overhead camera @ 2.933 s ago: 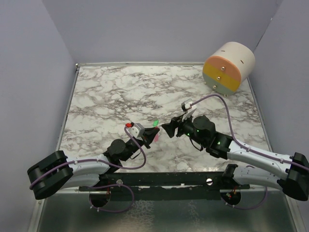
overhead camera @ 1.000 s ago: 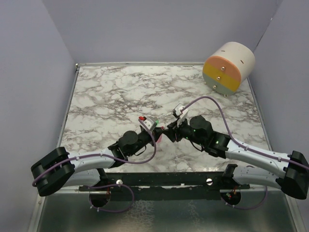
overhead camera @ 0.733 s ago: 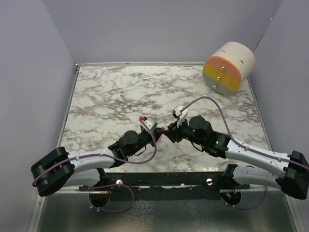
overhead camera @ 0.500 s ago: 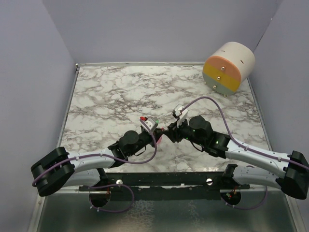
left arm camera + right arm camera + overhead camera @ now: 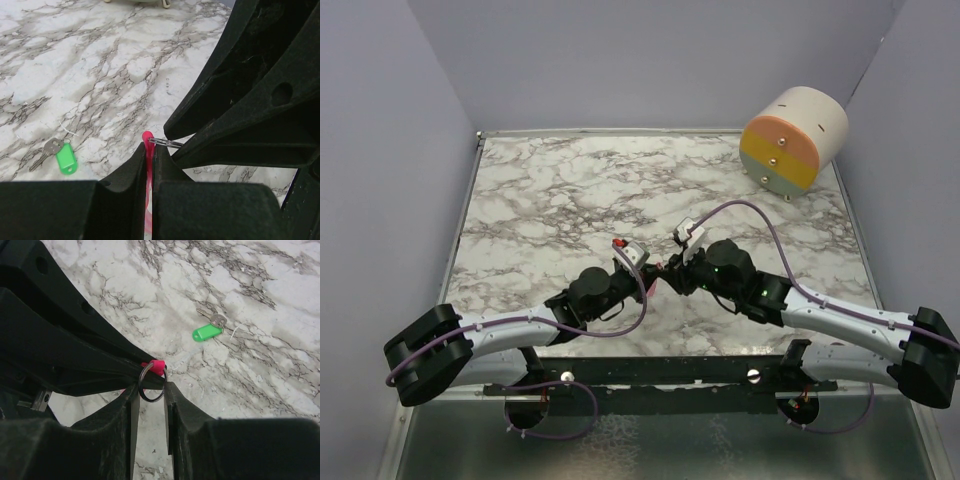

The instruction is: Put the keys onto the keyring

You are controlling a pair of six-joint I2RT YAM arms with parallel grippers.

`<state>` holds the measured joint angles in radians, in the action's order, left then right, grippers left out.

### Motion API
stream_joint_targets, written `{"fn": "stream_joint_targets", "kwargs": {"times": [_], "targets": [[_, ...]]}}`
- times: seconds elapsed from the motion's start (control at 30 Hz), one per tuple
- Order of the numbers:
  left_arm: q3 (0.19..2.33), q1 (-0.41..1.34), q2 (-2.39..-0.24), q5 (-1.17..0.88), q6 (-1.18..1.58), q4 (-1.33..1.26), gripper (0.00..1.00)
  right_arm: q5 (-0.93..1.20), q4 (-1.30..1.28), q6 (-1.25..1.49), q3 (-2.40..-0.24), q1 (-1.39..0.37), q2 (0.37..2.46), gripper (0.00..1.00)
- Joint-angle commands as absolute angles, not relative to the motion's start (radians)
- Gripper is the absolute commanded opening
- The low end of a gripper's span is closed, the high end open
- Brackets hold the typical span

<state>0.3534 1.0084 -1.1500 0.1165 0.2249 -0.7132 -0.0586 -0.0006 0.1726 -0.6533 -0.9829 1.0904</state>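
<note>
Pink key touches keyring, round only from right wrist.

Left end effector tip-to-tip with right end effector.

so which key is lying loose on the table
The green-tagged key, flat on the marble table, clear of both grippers. The pink-red key is pinched in the left gripper, up at the keyring in the right gripper.

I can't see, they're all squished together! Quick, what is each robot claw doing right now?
Left gripper: closed, pinching the pink key.
Right gripper: looks closed on the keyring.
</note>
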Motion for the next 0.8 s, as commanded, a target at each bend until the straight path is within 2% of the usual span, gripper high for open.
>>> {"fn": "stream_joint_targets", "kwargs": {"times": [0.0,0.13,0.4,0.63,0.7,0.77], "targets": [[0.375,1.008,-1.138,0.090,0.231,-0.703,0.00,-0.074,-0.008,0.167,-0.678,-0.989,1.090,0.21],[0.378,1.009,-1.147,0.096,0.232,-0.698,0.00,-0.097,-0.016,0.175,-0.683,-0.988,1.086,0.09],[0.390,1.008,-1.156,0.113,0.235,-0.678,0.00,-0.127,-0.025,0.183,-0.681,-0.989,1.049,0.01],[0.383,1.008,-1.158,0.106,0.241,-0.678,0.44,-0.157,-0.002,0.192,-0.661,-0.988,1.009,0.01],[0.383,1.008,-1.161,0.098,0.241,-0.678,0.51,-0.160,-0.002,0.193,-0.664,-0.989,1.005,0.01],[0.383,1.008,-1.163,0.097,0.241,-0.678,0.53,-0.155,0.001,0.194,-0.663,-0.988,1.001,0.01]]}}
